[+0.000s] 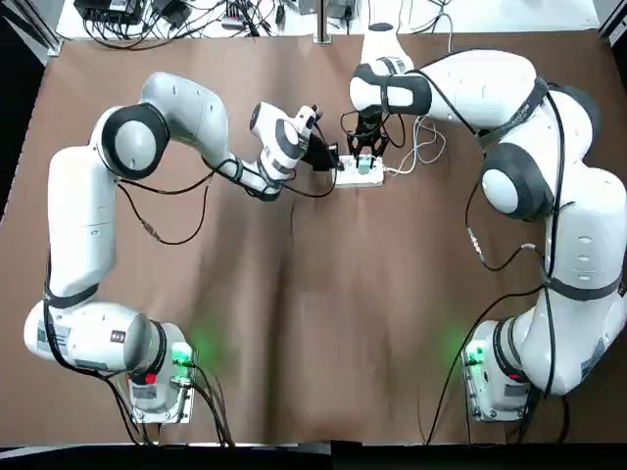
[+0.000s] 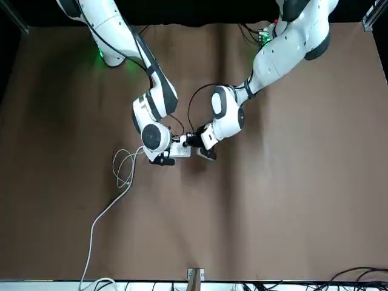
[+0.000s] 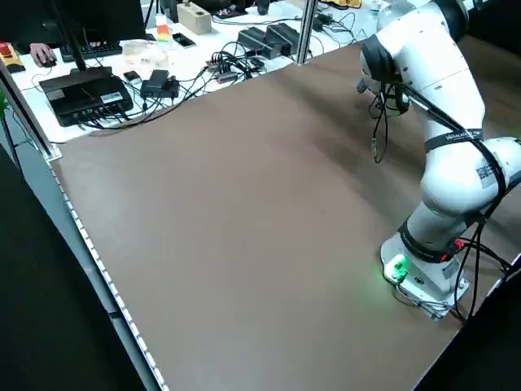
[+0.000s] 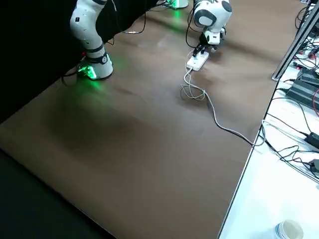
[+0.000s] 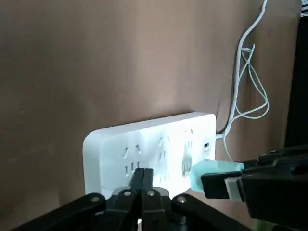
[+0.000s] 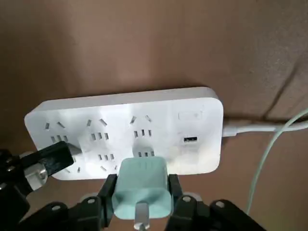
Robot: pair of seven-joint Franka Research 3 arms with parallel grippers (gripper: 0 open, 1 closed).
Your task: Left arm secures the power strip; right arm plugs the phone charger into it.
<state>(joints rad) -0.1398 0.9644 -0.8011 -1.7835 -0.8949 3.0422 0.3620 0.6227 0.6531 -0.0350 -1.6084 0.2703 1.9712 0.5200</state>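
The white power strip (image 1: pixel 360 174) lies flat on the brown table, sockets up, with its thick white cord (image 4: pixel 227 128) trailing off toward the table's edge. My left gripper (image 5: pixel 143 180) is shut, and its joined fingertips press down on the strip's (image 5: pixel 144 142) face near one end. My right gripper (image 6: pixel 142 192) is shut on the teal phone charger (image 6: pixel 141 184) and holds it close over the strip (image 6: pixel 125 120) by the sockets near the USB end. The charger's prongs are hidden. Its thin white cable (image 1: pixel 421 147) lies looped beside the strip.
Both arms meet over the far middle of the table (image 1: pixel 313 323). A metal post (image 1: pixel 321 24) stands at the far edge, with cables and electronics (image 3: pixel 89 90) on the white desk beyond. A paper cup (image 4: pixel 289 230) sits on the desk to the right.
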